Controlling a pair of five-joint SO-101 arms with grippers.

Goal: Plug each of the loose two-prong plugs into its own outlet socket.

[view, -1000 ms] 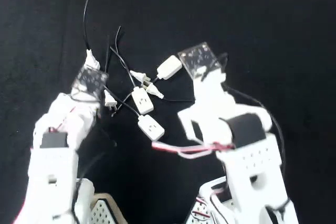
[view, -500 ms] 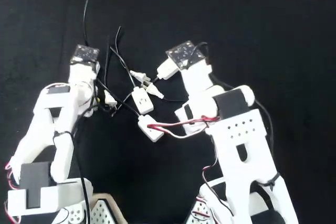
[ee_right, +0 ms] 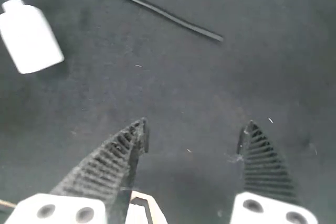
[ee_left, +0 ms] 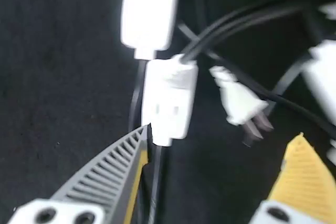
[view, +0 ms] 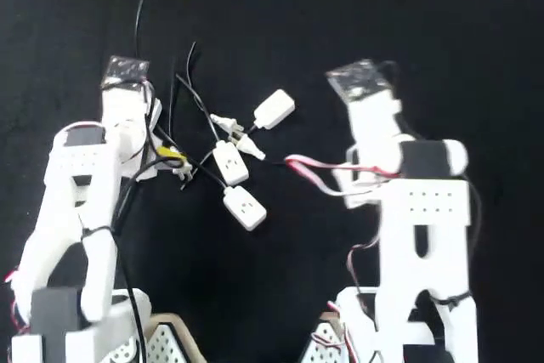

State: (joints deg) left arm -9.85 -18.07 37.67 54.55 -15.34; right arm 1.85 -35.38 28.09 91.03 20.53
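Plug [ee_left: 236, 100] white, two dark prongs; left fingers [ee_left: 113, 166], right fingers [ee_right: 118, 156] agape, empty.

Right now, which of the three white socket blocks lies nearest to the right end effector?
The rounded socket block, lying alone and farthest from the arms' bases. The middle socket block and the near socket block lie close together, nearer to the bases.

Before me two white sockets lie flat with slots up, the middle socket [view: 230, 162] and the lower socket [view: 245, 207]. A white block [view: 274, 109] lies beyond them. Between block and middle socket, the first plug [view: 227, 123] and the second plug [view: 252, 147] lie loose, not inserted.
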